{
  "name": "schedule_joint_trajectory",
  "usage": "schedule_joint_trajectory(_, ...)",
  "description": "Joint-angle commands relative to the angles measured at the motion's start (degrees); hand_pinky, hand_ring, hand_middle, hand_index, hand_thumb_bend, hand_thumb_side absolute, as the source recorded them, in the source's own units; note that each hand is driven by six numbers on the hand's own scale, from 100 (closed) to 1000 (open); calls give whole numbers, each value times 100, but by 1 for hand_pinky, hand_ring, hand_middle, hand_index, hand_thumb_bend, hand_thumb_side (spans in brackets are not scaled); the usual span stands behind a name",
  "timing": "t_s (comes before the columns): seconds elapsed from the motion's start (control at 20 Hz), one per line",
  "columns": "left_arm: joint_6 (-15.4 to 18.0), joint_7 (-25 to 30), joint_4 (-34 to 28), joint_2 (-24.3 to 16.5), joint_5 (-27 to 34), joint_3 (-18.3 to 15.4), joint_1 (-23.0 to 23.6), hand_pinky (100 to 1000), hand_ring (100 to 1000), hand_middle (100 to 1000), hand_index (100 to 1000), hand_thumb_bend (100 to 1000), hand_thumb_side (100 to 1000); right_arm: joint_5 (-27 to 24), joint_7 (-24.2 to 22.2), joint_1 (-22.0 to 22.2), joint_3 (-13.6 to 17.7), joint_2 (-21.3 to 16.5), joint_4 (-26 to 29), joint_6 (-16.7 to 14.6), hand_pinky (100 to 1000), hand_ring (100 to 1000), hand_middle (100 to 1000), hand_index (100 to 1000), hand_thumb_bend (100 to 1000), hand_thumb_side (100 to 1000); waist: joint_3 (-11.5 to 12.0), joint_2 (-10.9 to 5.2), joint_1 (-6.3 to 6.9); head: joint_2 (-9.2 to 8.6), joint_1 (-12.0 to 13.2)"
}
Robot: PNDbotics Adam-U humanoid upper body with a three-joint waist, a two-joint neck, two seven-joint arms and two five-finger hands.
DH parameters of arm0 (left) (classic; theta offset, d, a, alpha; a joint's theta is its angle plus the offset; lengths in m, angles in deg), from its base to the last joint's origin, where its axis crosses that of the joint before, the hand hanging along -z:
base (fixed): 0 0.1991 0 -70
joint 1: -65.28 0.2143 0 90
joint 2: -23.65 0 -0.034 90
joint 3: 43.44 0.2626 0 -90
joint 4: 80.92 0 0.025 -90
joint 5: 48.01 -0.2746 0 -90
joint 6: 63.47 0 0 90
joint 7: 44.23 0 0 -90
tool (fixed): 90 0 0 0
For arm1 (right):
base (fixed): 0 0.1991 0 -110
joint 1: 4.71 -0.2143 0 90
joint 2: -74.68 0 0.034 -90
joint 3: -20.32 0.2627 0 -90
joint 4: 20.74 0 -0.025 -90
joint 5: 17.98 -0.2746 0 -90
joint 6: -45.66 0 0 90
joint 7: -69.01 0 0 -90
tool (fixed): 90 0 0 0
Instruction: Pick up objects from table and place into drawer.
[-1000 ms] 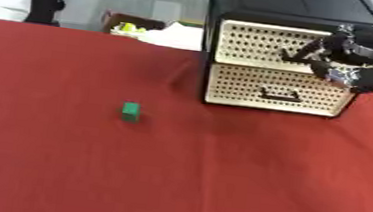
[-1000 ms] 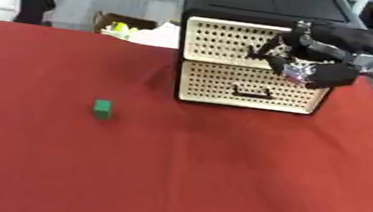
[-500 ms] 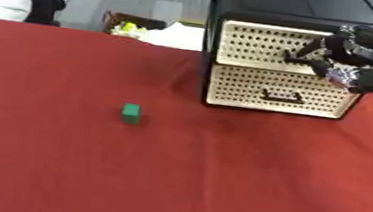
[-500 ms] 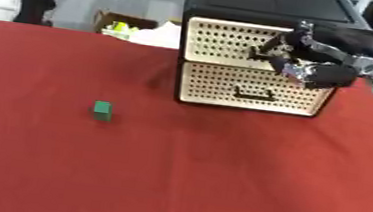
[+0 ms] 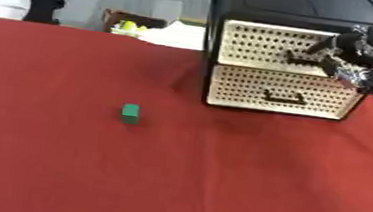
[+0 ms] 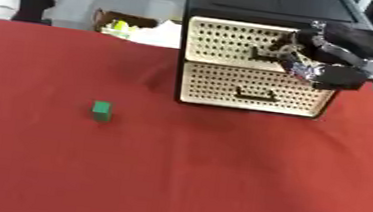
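Right hand (image 6: 323,55) at top drawer (image 5: 276,49), fingers curled on handle (image 6: 265,50). Drawer shut. Green block (image 5: 130,113) on red worktop (image 5: 173,177), well apart. Risk: fingers slip off handle; cabinet (image 5: 289,49) slides when pulled.

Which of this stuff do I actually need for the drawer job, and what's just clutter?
For the job: green block on the red cloth; drawer cabinet; upper drawer handle, where the right hand is curled.
Lying about: cardboard box with yellow contents and white paper behind the table.
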Motion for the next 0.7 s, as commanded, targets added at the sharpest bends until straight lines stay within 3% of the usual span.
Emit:
schedule_joint_trajectory(0.05,3,24,-103,-53,-15,-3,-53,562,614,708,764,100,922,171,92,-31,100,-278,111,19,100,100,100,790,100,1000,5,-83,-9,-63,-16)
schedule_joint_trajectory(0.7,1,41,-103,-28,-16,0,-99,563,614,709,764,100,928,649,191,-34,32,-186,78,19,100,100,100,780,100,1000,44,-1,-35,-107,-55)
